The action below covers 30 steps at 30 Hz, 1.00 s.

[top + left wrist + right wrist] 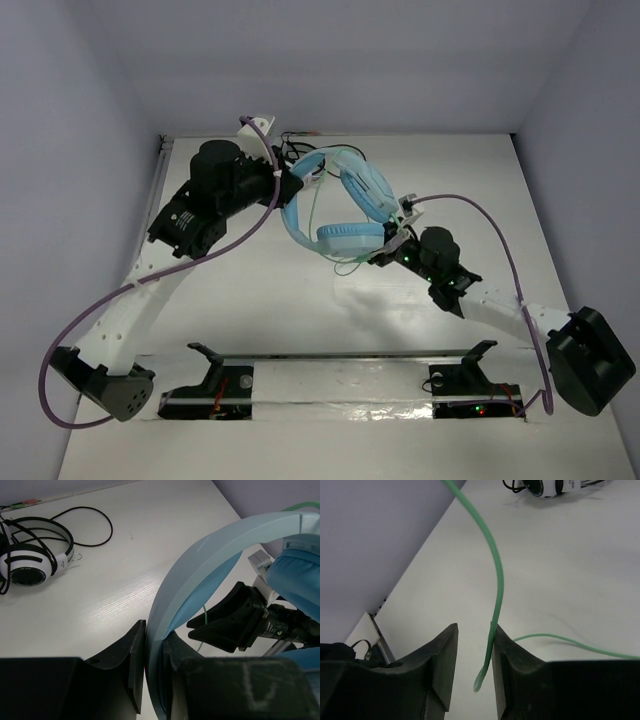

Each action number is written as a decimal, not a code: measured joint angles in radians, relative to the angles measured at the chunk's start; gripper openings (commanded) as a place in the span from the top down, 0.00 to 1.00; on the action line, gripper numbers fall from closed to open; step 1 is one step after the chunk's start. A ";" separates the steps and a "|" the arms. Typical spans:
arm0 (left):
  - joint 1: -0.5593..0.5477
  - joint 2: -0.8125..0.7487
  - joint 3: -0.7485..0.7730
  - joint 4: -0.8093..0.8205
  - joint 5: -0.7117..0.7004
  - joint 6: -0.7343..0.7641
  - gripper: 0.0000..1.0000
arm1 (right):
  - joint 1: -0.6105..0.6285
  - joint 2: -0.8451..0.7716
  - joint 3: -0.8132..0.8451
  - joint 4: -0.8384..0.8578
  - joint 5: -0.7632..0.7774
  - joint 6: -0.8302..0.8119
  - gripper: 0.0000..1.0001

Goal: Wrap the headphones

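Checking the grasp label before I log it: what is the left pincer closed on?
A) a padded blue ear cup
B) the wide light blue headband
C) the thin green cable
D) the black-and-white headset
B: in the left wrist view the left pincer has one finger on each side of the wide band of the headphones, pressed against it.

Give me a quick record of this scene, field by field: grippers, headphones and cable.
left gripper: shut on the band of the blue headphones
right gripper: open, green cable running between its fingers, not pinched
other item: black-and-white headphones lying on the table, untouched
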 measured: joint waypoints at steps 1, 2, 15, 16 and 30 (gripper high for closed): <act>0.000 0.005 0.000 0.005 -0.002 -0.004 1.00 | 0.000 0.014 0.000 0.020 -0.011 0.003 0.53; 0.000 0.009 0.000 0.009 -0.002 -0.008 1.00 | 0.000 0.029 0.002 0.039 -0.019 0.009 0.49; 0.000 0.051 0.124 -0.017 -0.018 -0.026 1.00 | 0.000 0.407 0.023 0.351 -0.053 0.040 0.28; 0.000 0.051 0.133 -0.016 -0.017 -0.028 1.00 | 0.000 0.432 0.023 0.368 -0.053 0.042 0.28; 0.000 0.074 0.184 -0.033 -0.013 -0.063 1.00 | -0.003 0.566 0.052 0.576 0.069 0.016 0.28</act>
